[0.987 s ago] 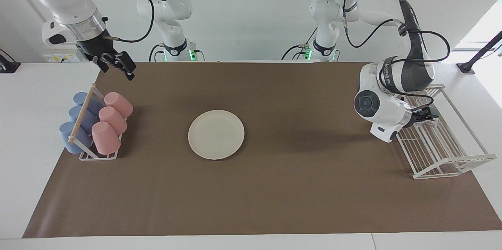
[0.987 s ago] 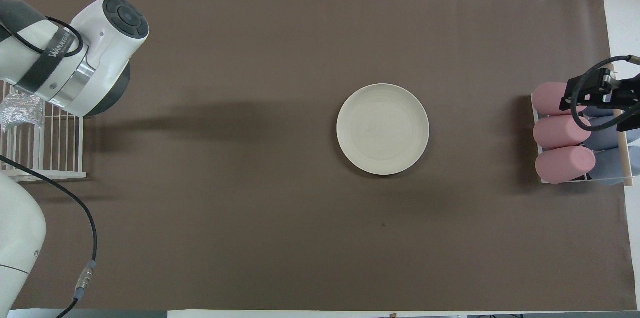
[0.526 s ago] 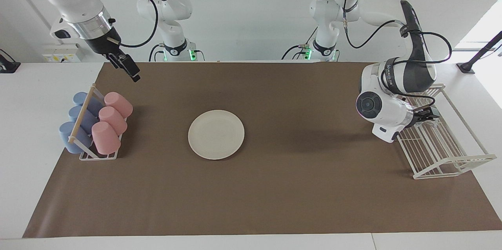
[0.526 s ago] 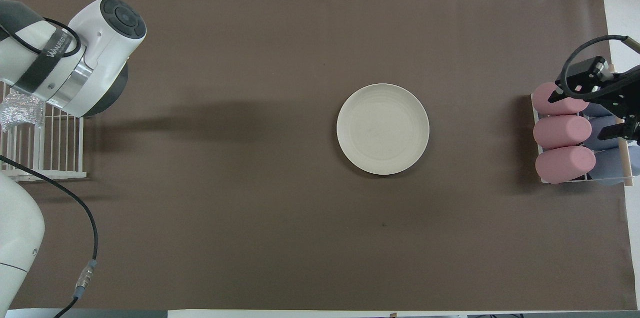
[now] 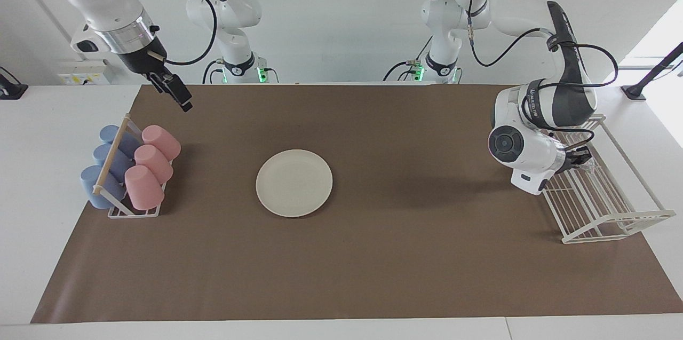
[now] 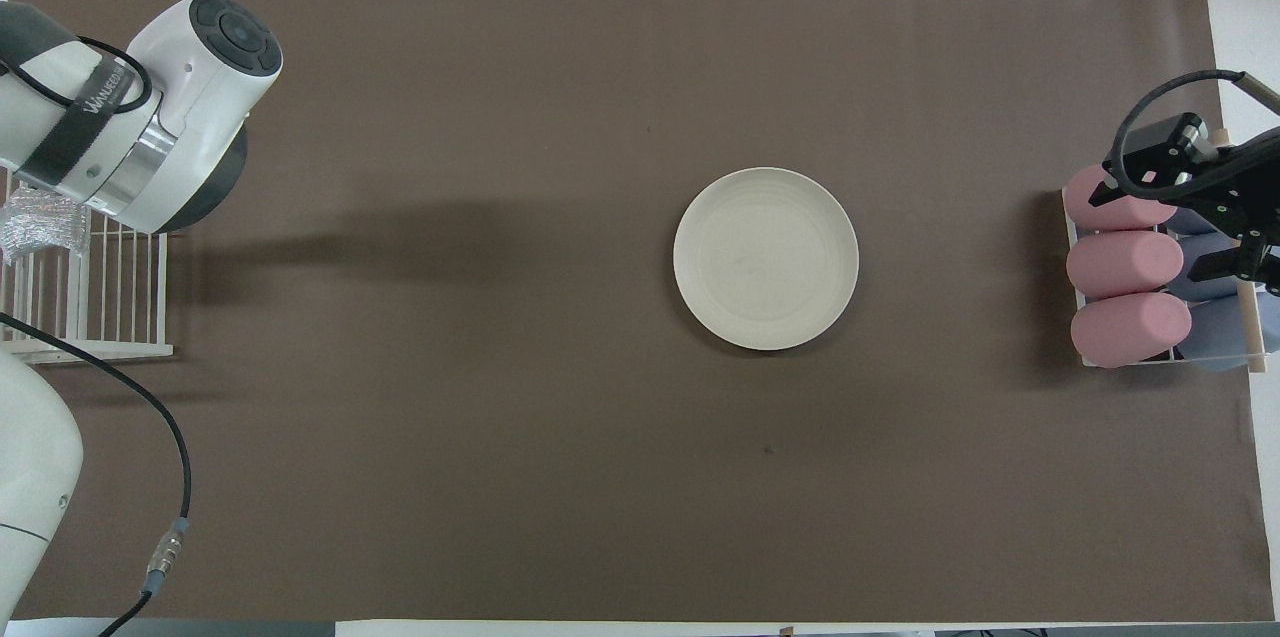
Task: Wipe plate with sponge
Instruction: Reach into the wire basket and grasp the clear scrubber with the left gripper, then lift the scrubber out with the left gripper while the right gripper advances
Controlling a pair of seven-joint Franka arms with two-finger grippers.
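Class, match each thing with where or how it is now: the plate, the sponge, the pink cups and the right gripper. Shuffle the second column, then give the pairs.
Things
1. plate
2. sponge
3. pink cups
4. right gripper

Places or states
a. in the wire rack at the left arm's end of the table
b. lying in a holder at the right arm's end
c. flat on the brown mat, mid-table
d. open, up in the air

Pairs: 1-c, 2-a, 3-b, 4-d
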